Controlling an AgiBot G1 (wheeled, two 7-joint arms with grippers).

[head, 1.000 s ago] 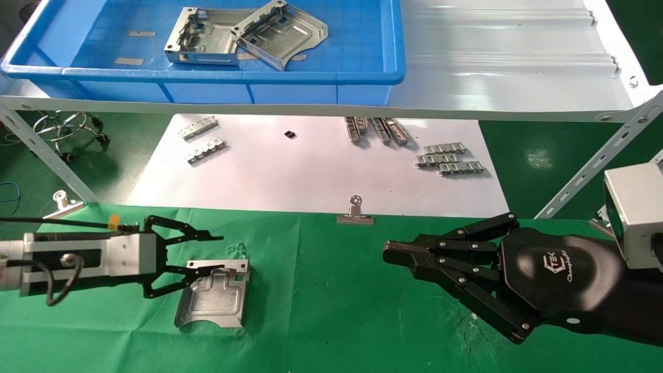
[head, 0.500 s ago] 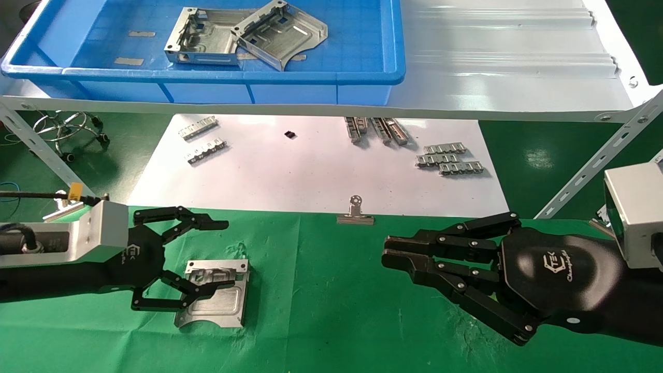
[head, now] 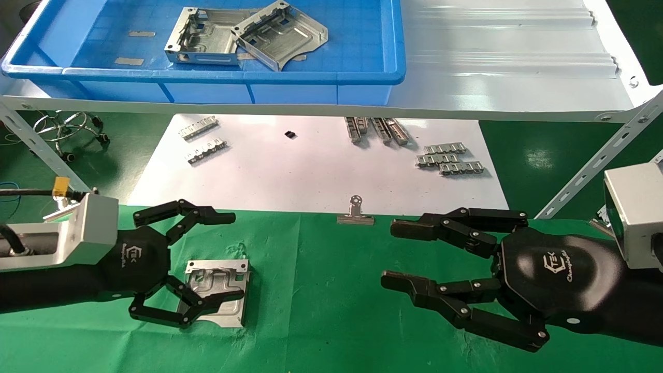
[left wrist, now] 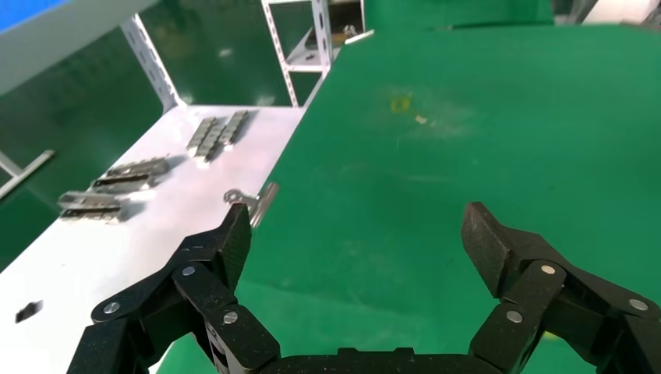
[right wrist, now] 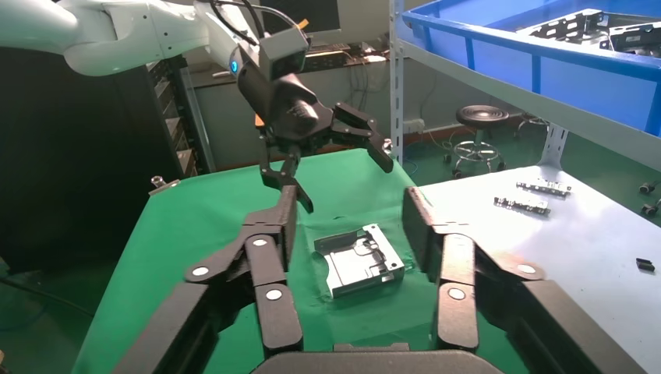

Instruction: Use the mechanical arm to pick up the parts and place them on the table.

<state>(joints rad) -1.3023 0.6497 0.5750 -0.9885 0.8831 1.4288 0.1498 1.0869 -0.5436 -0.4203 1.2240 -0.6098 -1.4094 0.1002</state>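
The desk (head: 331,311), covered in green cloth, carries one metal plate (head: 220,292) lying flat at its left. A binder clip (head: 355,213) sits on the far cloth edge. Beyond, a white sheet (head: 311,171) bears several toothed strips (head: 449,158). The shelf (head: 507,67) above holds a blue bin (head: 362,77).

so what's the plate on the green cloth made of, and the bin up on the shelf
The plate below the open left claw looks like stamped sheet metal: silvery, semi-matte, with embossed lines and raised rims catching light. The green cloth looks like fabric, since it wrinkles. The blue bin seems to be moulded plastic, uniform in colour with a smooth rolled rim.
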